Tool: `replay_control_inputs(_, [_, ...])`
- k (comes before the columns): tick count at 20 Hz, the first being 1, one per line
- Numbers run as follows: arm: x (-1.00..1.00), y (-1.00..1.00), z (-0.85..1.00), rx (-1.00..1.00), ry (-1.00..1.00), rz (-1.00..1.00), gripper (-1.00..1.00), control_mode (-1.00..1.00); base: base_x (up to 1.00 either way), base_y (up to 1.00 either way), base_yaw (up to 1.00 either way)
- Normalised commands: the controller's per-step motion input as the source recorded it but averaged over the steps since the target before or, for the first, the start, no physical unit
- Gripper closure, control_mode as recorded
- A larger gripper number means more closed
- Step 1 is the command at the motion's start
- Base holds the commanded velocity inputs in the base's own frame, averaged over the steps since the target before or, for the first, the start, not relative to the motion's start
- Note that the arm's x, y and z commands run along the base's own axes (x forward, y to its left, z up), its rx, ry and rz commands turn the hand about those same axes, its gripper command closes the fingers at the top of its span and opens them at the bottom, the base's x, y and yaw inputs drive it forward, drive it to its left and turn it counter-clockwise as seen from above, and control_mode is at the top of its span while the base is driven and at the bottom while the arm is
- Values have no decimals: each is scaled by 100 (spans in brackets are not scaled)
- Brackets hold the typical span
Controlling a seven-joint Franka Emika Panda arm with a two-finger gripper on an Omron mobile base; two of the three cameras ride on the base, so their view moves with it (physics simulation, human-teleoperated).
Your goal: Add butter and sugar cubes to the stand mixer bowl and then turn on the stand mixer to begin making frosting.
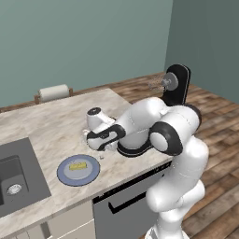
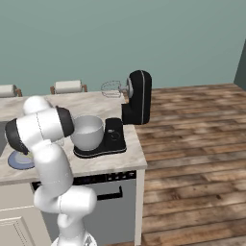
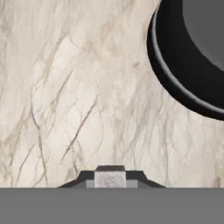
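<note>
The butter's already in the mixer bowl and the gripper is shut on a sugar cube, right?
Not quite. The butter lies on the blue-grey plate in the left base view, not in the mixer bowl. The gripper is shut on a sugar cube, as the hand view shows.

The glossy black stand mixer (image 2: 136,98) stood on a cream marble counter (image 1: 56,126) veined in brown (the veins ran fine and branching). A yellow butter stick (image 1: 78,165) lay on a round blue-grey plate (image 1: 65,175); the silvery-white metal bowl (image 2: 87,131) gleamed pale.

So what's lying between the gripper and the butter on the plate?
Bare marble counter and the plate's rim, in the left base view. The gripper sits beside the plate; the butter lies mid-plate.
</note>
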Motion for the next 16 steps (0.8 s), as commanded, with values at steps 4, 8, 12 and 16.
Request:
replay_control_inputs(4, [-31,-7,100,0,-2,-6,100,-100,0,0,0])
replay_control_inputs(8, [-48,-14,100,0,0,-5,100,-100,0,0,0])
replay_control_inputs(12, [-51,-43,74,0,-1,-11,100,-100,0,0,0])
replay_control_inputs(16, [-40,-71,43,0,-3,-13,100,-100,0,0,0])
